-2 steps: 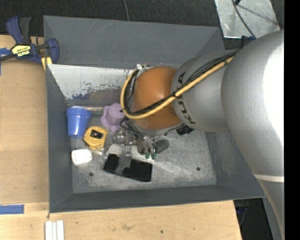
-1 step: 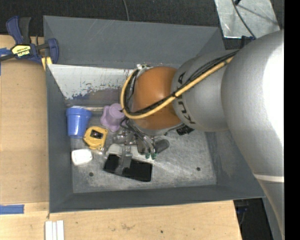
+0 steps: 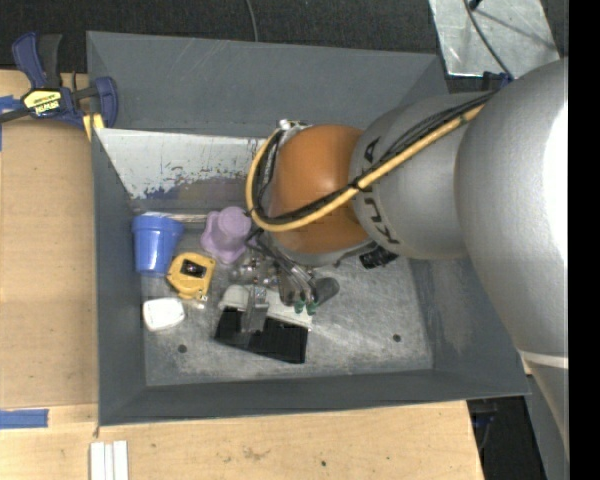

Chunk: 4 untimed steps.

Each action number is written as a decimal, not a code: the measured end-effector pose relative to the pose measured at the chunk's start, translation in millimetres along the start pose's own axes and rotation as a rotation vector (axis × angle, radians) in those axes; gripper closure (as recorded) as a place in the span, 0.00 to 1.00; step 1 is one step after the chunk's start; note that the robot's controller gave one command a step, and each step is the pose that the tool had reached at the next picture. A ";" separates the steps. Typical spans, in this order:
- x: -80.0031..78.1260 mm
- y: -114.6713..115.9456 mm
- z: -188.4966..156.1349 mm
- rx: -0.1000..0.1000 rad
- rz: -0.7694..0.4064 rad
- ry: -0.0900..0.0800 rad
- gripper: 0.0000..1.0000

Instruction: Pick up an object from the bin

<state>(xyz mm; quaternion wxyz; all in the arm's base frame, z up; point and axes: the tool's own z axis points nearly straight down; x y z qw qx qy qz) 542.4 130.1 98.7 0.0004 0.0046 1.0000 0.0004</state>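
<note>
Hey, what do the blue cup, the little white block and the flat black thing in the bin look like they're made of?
Blue cup: likely plastic, going by its even solid colour and soft sheen. White block: probably plastic or foam, matte with rounded edges; hard to tell which. Flat black thing: looks like matte plastic or rubber, dark and without glints.

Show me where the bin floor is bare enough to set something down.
The widest bare floor lies right of the black flat object, up to the bin's right wall. A narrower strip runs along the front wall. The left is crowded: blue cup, purple piece, yellow tape measure and white lump sit close together beside the gripper.
</note>
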 end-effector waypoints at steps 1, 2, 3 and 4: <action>0.9 6.0 -32.0 0.002 -0.056 0.000 1.00; 0.1 6.8 -47.1 -0.001 -0.050 -0.005 1.00; -5.3 6.4 -85.1 0.002 -0.077 0.004 1.00; 0.8 5.7 -117.8 0.000 -0.080 -0.003 1.00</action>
